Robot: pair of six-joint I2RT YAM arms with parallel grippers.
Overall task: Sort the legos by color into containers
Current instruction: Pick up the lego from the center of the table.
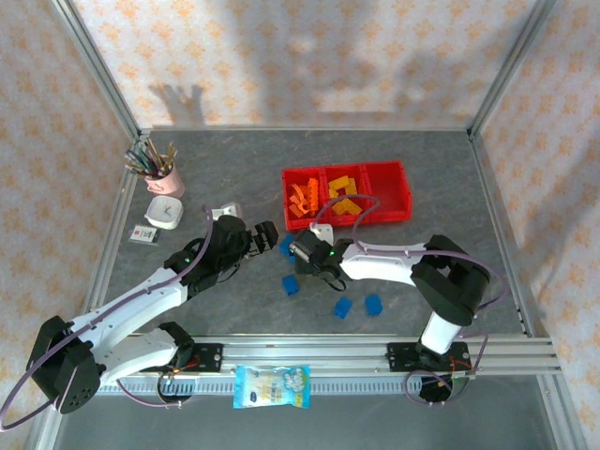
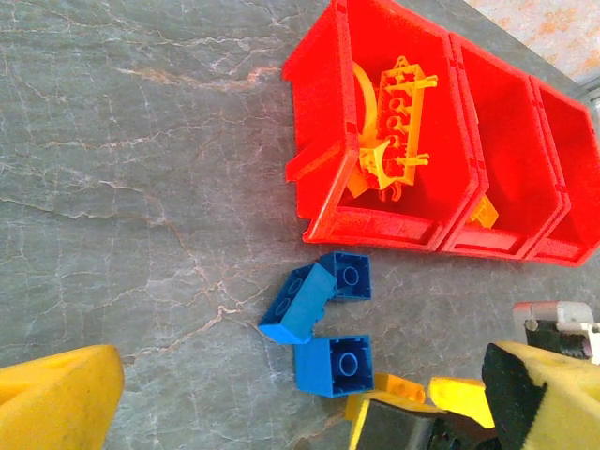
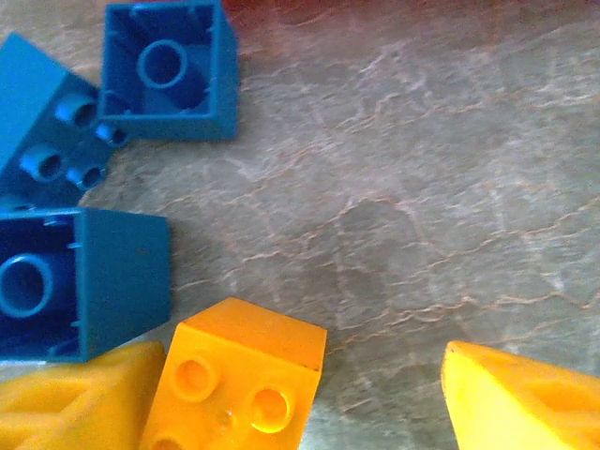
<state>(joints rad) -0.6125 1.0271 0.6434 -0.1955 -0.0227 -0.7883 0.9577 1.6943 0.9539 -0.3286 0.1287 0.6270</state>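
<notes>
The red containers (image 1: 386, 199) stand in a row at mid-table; the left and middle bins hold orange and yellow legos (image 1: 302, 200). In the left wrist view three blue legos (image 2: 335, 366) lie just before the nearest bin (image 2: 323, 141). My right gripper (image 3: 300, 403) is open low over the table. An orange lego (image 3: 234, 380) sits between its fingers, against the left finger (image 3: 75, 408), with a wide gap to the right one. My left gripper (image 1: 266, 235) hangs open beside the blue cluster, holding nothing. More blue legos (image 1: 343, 307) lie nearer the arms.
A pink cup of pencils (image 1: 161, 171), a white dish (image 1: 164, 212) and a small card (image 1: 143, 234) sit at the left. A blue packet (image 1: 272, 386) lies on the front rail. Metal frame posts edge the table.
</notes>
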